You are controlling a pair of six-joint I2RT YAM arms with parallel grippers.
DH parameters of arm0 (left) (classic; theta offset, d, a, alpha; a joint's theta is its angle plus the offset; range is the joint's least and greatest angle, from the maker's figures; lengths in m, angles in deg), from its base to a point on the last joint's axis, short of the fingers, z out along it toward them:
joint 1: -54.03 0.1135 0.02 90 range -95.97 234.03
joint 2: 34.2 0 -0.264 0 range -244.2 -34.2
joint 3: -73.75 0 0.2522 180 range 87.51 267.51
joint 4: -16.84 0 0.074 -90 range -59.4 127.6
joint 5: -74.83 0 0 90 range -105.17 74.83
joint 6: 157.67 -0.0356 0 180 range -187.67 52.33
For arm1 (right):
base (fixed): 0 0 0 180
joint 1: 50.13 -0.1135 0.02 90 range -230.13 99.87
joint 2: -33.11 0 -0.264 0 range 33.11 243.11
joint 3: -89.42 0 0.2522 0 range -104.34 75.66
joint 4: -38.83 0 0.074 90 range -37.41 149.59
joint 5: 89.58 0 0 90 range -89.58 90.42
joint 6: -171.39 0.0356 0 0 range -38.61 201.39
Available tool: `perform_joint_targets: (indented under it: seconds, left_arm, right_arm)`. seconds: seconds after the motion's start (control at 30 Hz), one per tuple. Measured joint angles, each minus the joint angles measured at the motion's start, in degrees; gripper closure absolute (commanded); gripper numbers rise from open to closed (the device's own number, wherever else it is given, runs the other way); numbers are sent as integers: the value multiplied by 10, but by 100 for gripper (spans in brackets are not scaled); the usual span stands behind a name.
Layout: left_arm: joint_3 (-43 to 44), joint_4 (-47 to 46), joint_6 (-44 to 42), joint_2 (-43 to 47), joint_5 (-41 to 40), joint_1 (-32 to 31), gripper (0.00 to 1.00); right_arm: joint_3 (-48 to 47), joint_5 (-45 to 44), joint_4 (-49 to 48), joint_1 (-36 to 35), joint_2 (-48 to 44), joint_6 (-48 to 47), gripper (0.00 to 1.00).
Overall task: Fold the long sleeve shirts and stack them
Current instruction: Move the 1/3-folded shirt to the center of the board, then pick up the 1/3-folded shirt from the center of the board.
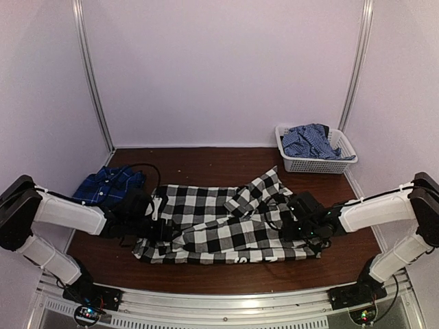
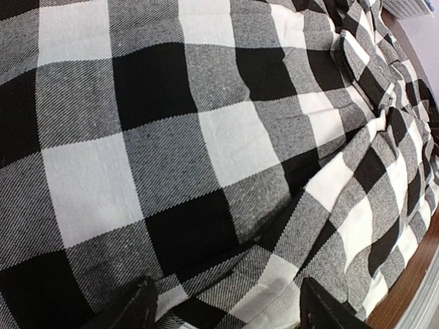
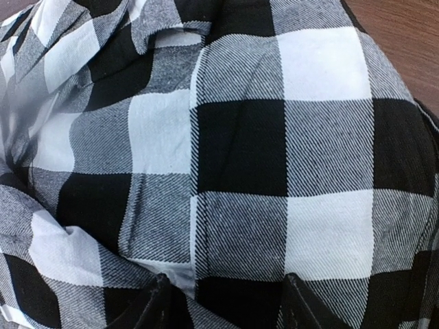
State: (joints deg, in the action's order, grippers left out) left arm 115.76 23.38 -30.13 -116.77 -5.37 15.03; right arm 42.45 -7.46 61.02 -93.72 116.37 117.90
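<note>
Spread open over the cloth at both the left gripper [image 2: 230, 310] and the right gripper [image 3: 230, 305], with the black-and-white checked shirt [image 1: 219, 223] directly beneath and between the fingertips. Pinch a full layer on each side, lift level, and carry across together to keep the fold straight. Just beyond the left gripper: the blue plaid shirt [image 1: 106, 184]. Farther past the right gripper: a white basket [image 1: 309, 164].

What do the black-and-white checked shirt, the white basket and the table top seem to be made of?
Black-and-white checked shirt: woven cloth, probably flannel-like cotton; matte, diagonal twill lines show.
White basket: likely plastic; moulded lattice walls.
Table top: wood or wood-look laminate; brown, faint sheen.
</note>
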Motion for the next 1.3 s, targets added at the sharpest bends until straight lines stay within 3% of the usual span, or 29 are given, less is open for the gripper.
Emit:
perform_joint_targets:
  seconds: [0.2,0.4,0.53,0.67,0.93,1.13,1.3]
  left_arm:
    - [-50,-12,1,51,-15,-4,27]
    - [-68,19,3,98,-25,-5,22]
    - [-32,42,-10,89,-28,-5,10]
    - [45,37,-28,47,-23,-5,7]
    - [195,31,-57,-57,3,20,5]
    - [208,49,-59,-71,30,72,5]
    - [206,58,-62,-68,32,77,6]
  right_arm:
    - [56,4,-23,-21,-55,33,45]
    - [62,5,16,-30,-85,51,43]
    - [26,-10,66,-29,-88,34,42]
    - [-37,-26,82,-21,-75,0,41]
    - [-189,-1,39,-14,34,-65,34]
    - [-305,20,19,-14,177,-94,34]
    - [-356,19,21,-13,258,-106,36]
